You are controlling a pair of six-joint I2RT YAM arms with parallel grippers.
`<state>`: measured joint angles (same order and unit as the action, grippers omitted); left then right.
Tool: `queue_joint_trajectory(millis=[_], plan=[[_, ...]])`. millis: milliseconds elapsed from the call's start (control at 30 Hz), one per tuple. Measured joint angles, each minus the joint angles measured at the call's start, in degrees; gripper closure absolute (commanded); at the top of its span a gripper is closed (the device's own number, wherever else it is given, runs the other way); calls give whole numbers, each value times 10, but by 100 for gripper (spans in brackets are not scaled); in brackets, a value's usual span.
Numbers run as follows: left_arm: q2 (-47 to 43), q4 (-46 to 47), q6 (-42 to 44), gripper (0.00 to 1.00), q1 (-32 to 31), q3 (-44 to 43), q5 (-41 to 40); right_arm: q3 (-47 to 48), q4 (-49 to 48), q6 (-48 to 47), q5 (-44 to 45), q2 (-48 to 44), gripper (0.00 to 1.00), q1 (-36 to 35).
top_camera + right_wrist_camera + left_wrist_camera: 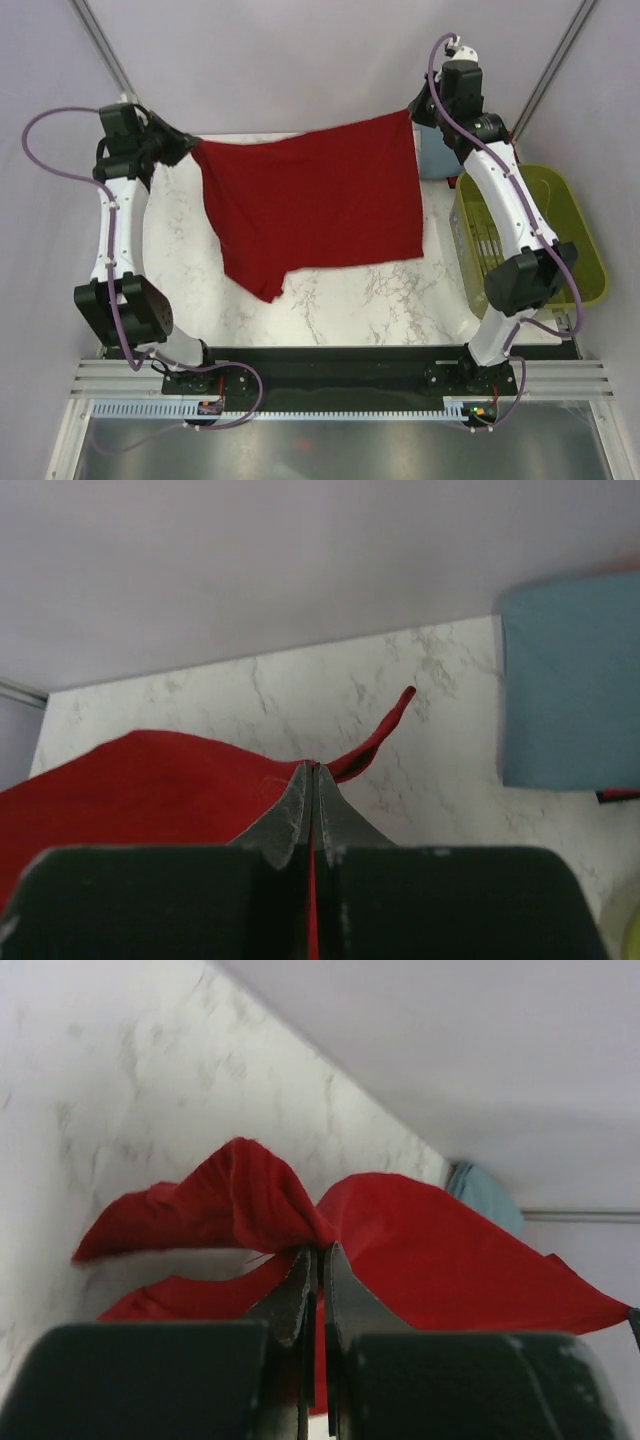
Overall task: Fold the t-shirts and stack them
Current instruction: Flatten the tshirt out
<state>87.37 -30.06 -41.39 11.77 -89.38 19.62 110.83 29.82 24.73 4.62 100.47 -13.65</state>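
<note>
1. The left gripper [188, 150] is raised over the far left of the marble table [340, 300]. Its jaws are clamped on an edge of the dark red t-shirt [320, 200], and in the left wrist view the cloth bunches out on both sides of the pinched fingertips
2. The dark red t-shirt hangs spread between the two grippers across the far half of the table. Its top edge is pulled taut and sits a little higher on the right. The rest drapes toward the near side, longest at the left-centre, where a corner reaches down to the marble; whether it rests there cannot be told
3. The right gripper [415, 110] is raised at the far right, jaws closed on the shirt's other top corner. A small tail of red cloth sticks out past the fingertips
4. The slate blue-grey t-shirt [432, 155] lies at the far right of the table, just beside the right gripper and partly hidden by the arm
5. An olive-green basket [580, 230] stands on the table's right side, beside the right arm
</note>
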Motion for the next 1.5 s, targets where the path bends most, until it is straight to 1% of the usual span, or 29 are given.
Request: queue_joint_trajectory(millis=[67,167,233,300,367,433,500,567,600,633,667,700,767,800,867,900,1033,1167,1267,1367,1500], plan=[[23,7,0,98,0,-73,9,66,8,-10,2,29,100,1],[17,44,0,98,1,-146,35,107,2,-17,2,18,100,3],[-10,77,0,98,1,-151,48,104,-5,-21,2,-12,100,5],[-47,97,0,98,1,-125,52,71,-18,-23,2,-57,100,5],[-98,118,3,98,1,-57,53,1,-35,-24,1,-119,100,6],[-148,130,5,95,1,33,50,-106,-77,-24,-8,-191,100,7],[-199,151,7,90,2,153,45,-213,-98,-24,-20,-250,100,7],[-227,156,7,83,2,265,43,-325,-127,-22,-34,-293,100,7],[-233,151,8,54,2,321,40,-387,-146,-19,-42,-309,100,7],[-232,145,11,46,1,370,33,-431,-148,-16,-49,-316,100,7],[-230,139,10,43,2,408,25,-487,-161,-8,-59,-319,100,7],[-224,110,11,38,1,463,-7,-547,-182,2,-71,-321,100,6],[-212,80,9,38,5,497,-32,-643,-194,16,-87,-317,100,1],[-204,67,9,39,9,507,-45,-676,-192,20,-91,-315,100,-3],[-185,45,7,40,15,509,-67,-728,-187,25,-94,-309,100,-18],[-180,43,7,43,17,505,-78,-742,-187,25,-95,-311,100,-24],[-167,37,14,45,13,456,-97,-751,-199,22,-91,-332,100,-27],[-135,52,21,45,-5,404,-104,-750,-211,15,-87,-361,100,-27],[-87,59,24,47,-15,387,-110,-750,-212,13,-78,-365,100,-27],[-9,58,35,56,-18,359,-103,-750,-208,10,-75,-365,100,-27],[77,62,68,54,-30,293,-91,-750,-205,10,-76,-366,100,-27]])
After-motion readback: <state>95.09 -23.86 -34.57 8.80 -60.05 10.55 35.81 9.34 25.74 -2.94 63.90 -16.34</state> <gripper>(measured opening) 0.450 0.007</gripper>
